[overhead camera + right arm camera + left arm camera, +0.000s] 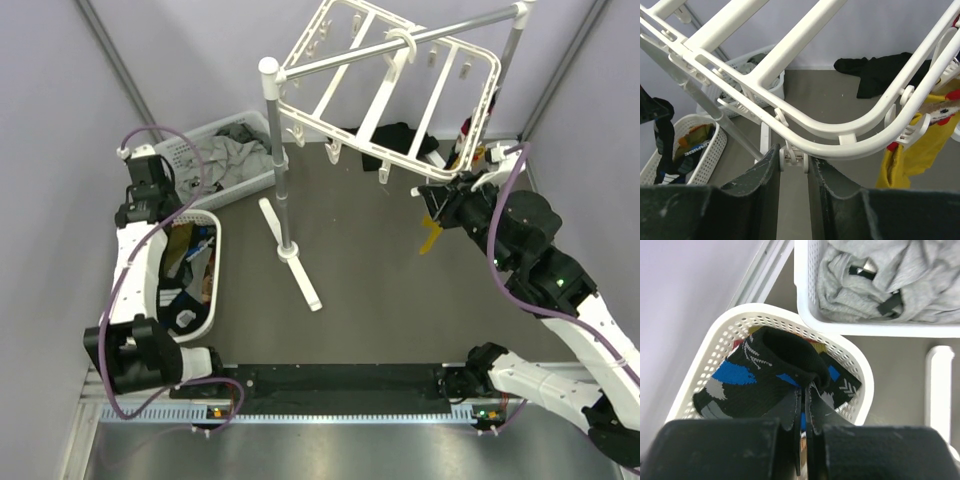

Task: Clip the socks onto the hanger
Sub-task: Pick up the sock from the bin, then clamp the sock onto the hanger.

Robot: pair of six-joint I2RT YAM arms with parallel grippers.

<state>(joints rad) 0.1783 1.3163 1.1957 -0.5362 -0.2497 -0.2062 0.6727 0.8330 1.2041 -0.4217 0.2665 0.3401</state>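
Currently left gripper is clamped on a black sock, mid-frame over the basket. Looks soft, light, limp; best held near cuff. Right gripper pinches a clip under the hanger, lower centre.

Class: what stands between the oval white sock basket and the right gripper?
The top view shows the grey pole rack's upright and white foot between the oval white plastic basket and the right gripper.
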